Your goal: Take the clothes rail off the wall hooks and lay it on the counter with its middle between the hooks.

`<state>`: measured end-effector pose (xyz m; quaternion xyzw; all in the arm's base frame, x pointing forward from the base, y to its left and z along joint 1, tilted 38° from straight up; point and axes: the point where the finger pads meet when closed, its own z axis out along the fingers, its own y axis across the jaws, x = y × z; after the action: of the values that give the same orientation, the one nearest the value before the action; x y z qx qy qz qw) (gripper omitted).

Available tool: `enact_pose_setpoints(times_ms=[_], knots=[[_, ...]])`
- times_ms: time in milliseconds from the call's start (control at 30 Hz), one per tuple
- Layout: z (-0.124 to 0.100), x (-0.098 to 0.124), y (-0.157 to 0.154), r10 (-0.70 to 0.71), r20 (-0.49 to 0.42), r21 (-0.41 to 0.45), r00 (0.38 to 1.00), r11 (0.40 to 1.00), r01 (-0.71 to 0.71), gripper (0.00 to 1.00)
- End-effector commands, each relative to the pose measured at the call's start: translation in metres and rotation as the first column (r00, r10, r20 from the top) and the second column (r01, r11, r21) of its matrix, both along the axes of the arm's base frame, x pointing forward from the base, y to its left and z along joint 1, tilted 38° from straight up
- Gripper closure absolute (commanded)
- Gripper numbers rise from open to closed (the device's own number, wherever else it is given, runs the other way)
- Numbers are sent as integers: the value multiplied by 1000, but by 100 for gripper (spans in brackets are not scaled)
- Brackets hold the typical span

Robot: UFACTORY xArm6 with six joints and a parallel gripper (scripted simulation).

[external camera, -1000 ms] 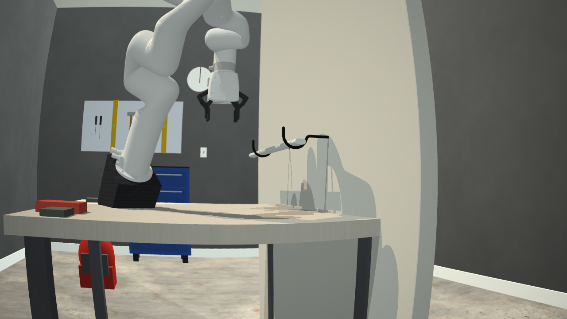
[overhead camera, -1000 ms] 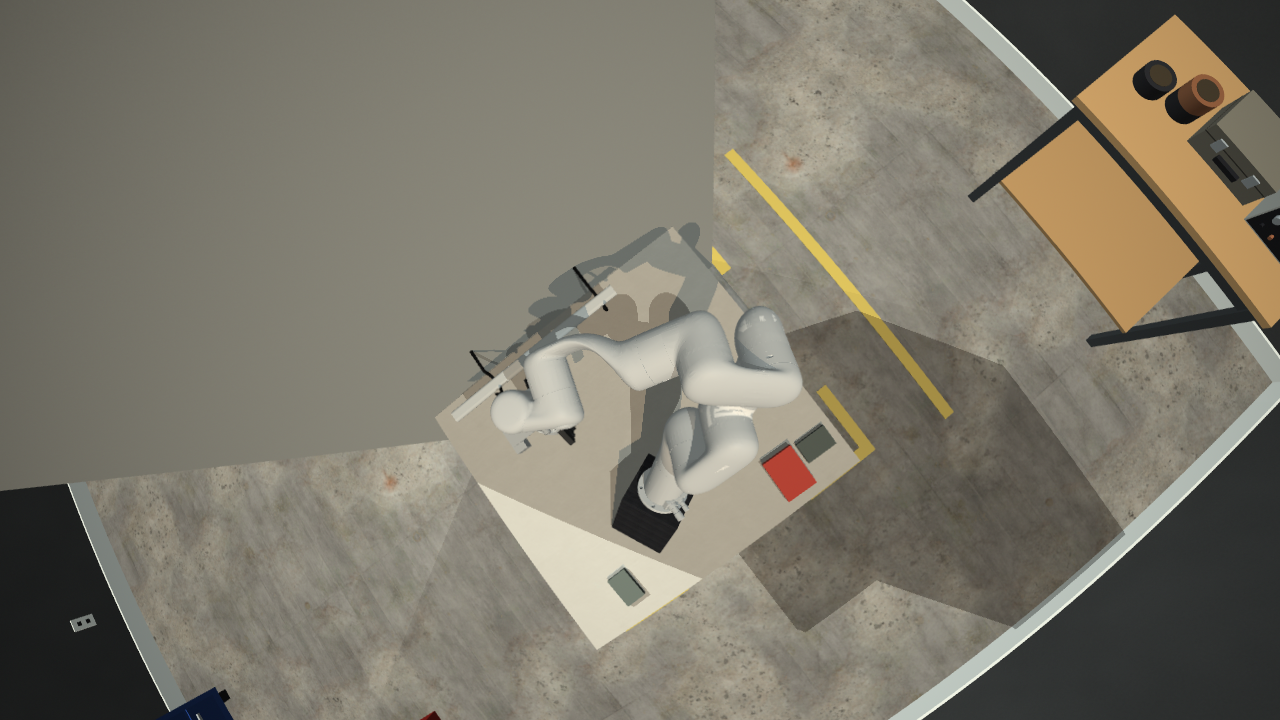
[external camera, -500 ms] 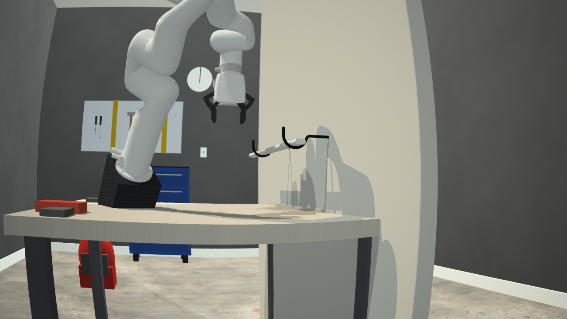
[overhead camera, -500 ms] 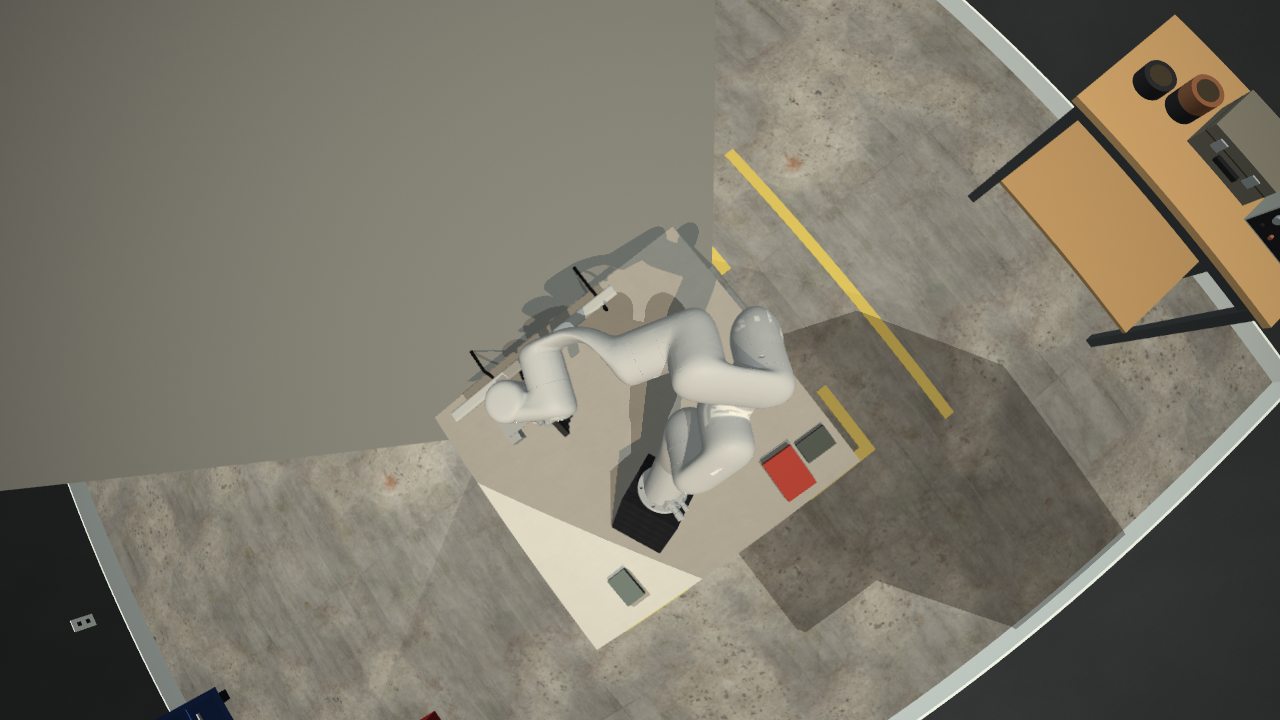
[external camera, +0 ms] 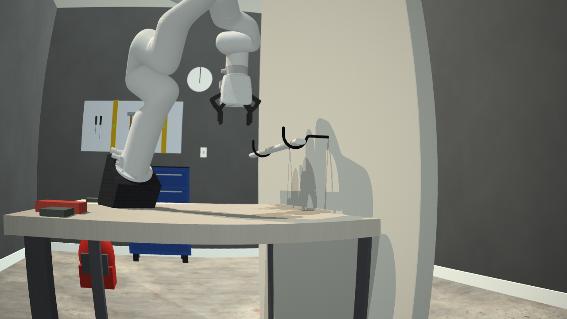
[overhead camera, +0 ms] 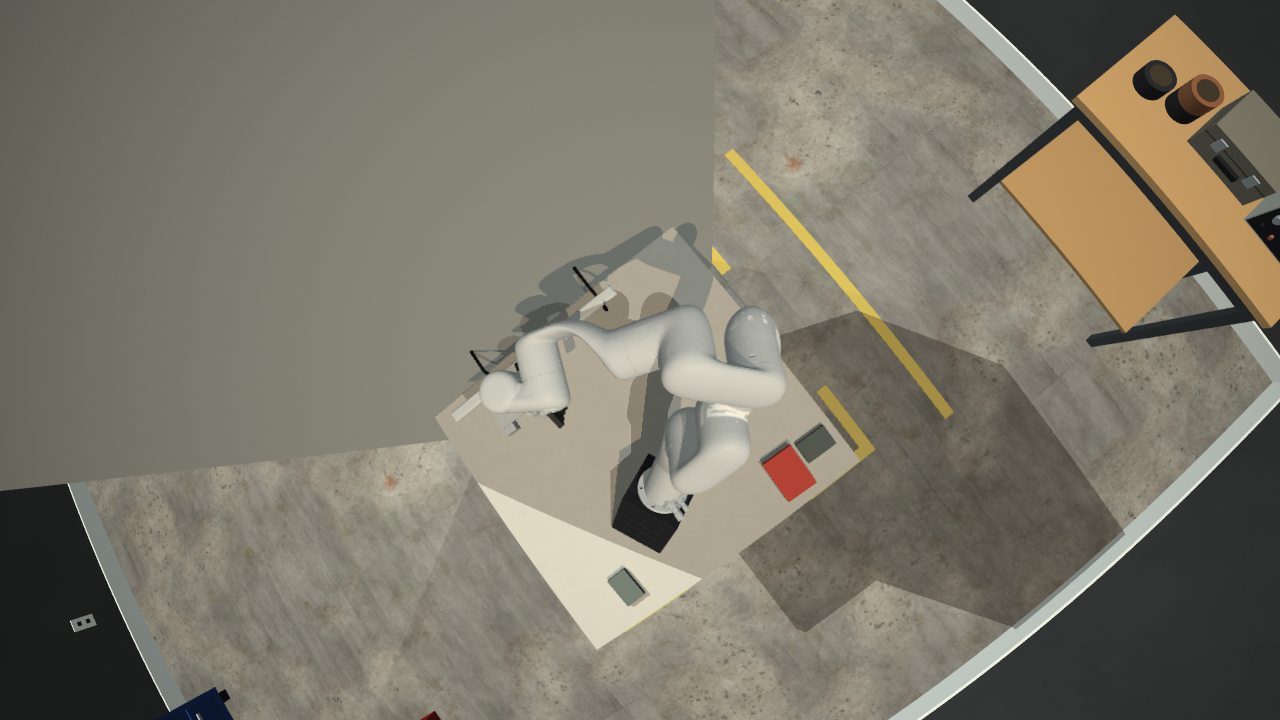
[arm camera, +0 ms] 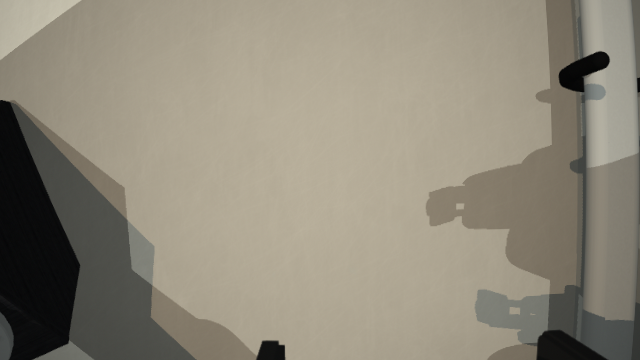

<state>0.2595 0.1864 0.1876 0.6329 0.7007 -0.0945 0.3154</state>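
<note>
The white clothes rail (external camera: 277,148) (overhead camera: 466,410) (arm camera: 602,125) rests in two black wall hooks, one nearer the camera (external camera: 259,153) (overhead camera: 478,360) and one further along (external camera: 288,140) (overhead camera: 587,282) (arm camera: 582,70), held out from the beige wall (external camera: 336,79) above the counter (external camera: 190,226) (overhead camera: 554,465) (arm camera: 300,150). My gripper (external camera: 234,118) (overhead camera: 535,420) (arm camera: 417,350) is open and empty, fingers pointing down. It hangs higher than the rail and a little out from it on the counter side. In the wrist view the rail runs along the right edge, beside my right fingertip.
The arm's black base (external camera: 126,190) (overhead camera: 646,523) (arm camera: 30,250) stands mid-counter. A red block (overhead camera: 788,472) (external camera: 61,204) and a dark grey block (overhead camera: 815,443) (external camera: 56,212) lie at the counter's far side from the wall. Another grey block (overhead camera: 626,585) lies near a corner.
</note>
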Motion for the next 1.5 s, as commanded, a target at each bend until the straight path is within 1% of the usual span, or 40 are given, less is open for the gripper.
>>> enact_pose_setpoints(times_ms=[0, 800, 867, 1367, 1467], knots=[[2, 8, 2, 1, 1, 3, 1000, 1000, -1, 0], [6, 45, 4, 1, 2, 3, 1000, 1000, -1, 0], [6, 45, 4, 1, 2, 3, 1000, 1000, -1, 0], [8, 69, 6, 1, 2, 3, 1000, 1000, -1, 0], [9, 71, 6, 1, 2, 3, 1000, 1000, -1, 0]])
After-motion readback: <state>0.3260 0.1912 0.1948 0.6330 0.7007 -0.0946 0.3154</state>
